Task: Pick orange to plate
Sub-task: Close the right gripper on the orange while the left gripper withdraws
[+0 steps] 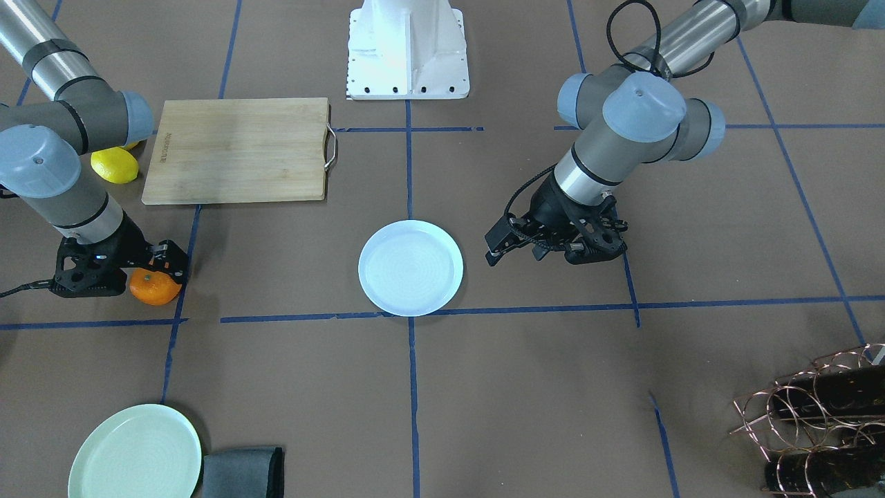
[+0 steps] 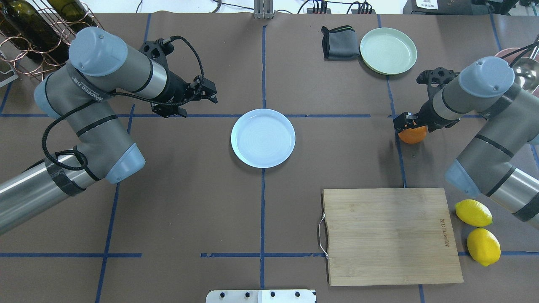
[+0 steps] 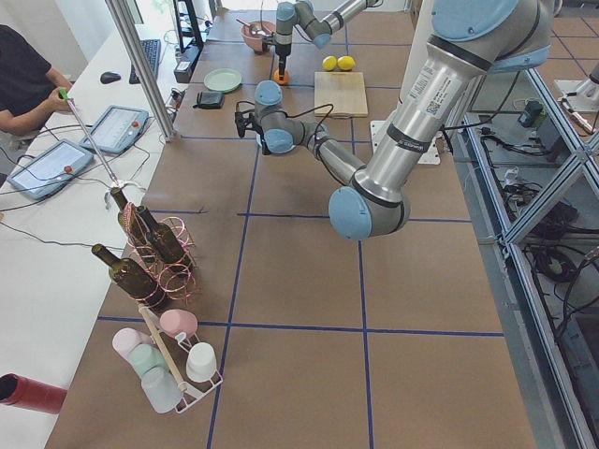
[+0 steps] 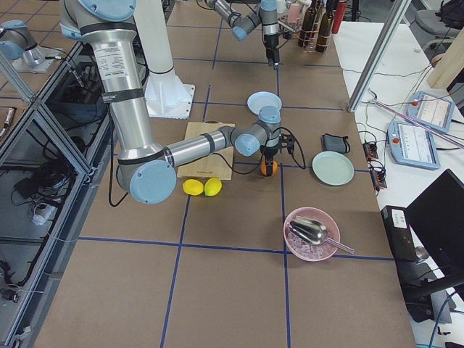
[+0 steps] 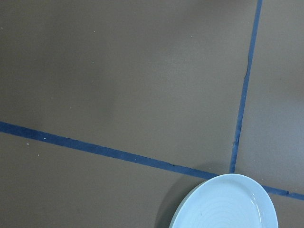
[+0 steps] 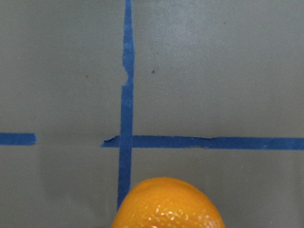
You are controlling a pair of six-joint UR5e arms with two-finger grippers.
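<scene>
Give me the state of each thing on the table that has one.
right gripper: low over the orange; grip unclear.
left gripper: open, empty.
plate: empty.
orange: on the table, not on the plate.
mint-green plate: empty.
cutting board: bare.

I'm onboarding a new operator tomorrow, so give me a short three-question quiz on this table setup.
1. True or false: the pale blue plate holds nothing.
2. Where is the orange? A on the pale blue plate; B on the cutting board; C under the right gripper, away from both.
3. How many lemons lie beside the cutting board?
Key: 1 true; 2 C; 3 two.
</scene>
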